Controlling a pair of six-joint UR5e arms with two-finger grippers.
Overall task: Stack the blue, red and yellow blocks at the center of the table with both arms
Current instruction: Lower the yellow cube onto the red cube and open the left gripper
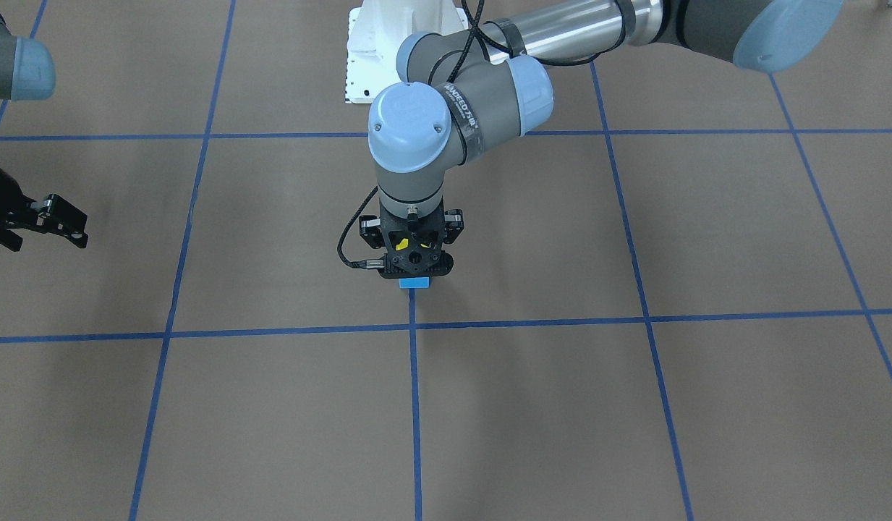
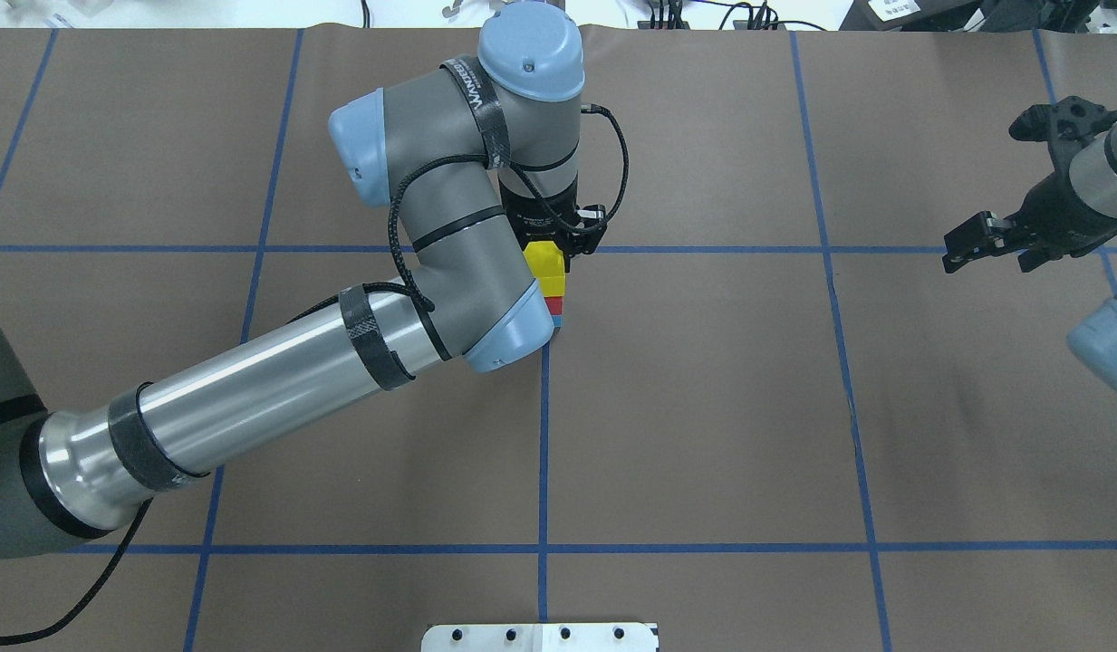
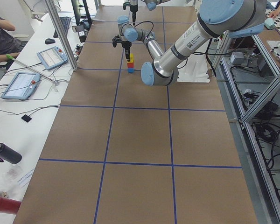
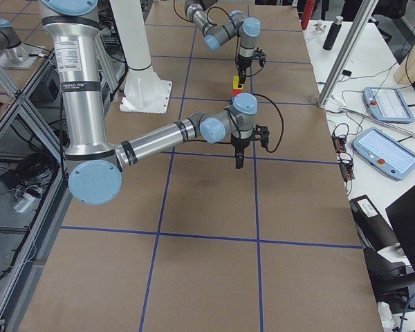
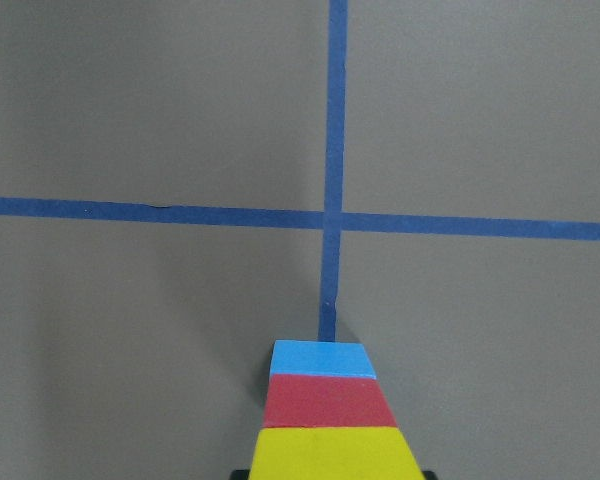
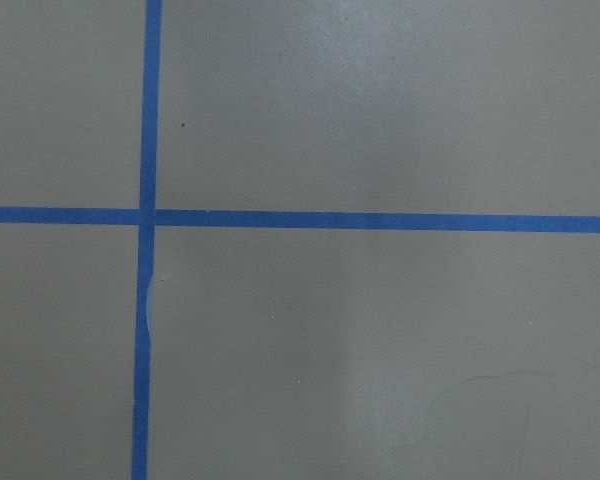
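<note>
A stack stands by the tape crossing at the table's center: blue block (image 5: 322,357) at the bottom, red block (image 5: 328,400) in the middle, yellow block (image 5: 330,455) on top. It also shows in the overhead view, with the yellow block (image 2: 544,263) uppermost. My left gripper (image 1: 414,262) points straight down over the stack, and its jaws are closed on the sides of the yellow block. In the front view only the blue block (image 1: 414,284) peeks out below it. My right gripper (image 2: 1011,186) hangs open and empty, far off at the table's right side.
The brown table cover is marked with a blue tape grid (image 2: 544,453). The robot's white base plate (image 1: 366,65) sits at the table's robot side. Tablets and cables (image 3: 21,84) lie on a side bench beyond the table.
</note>
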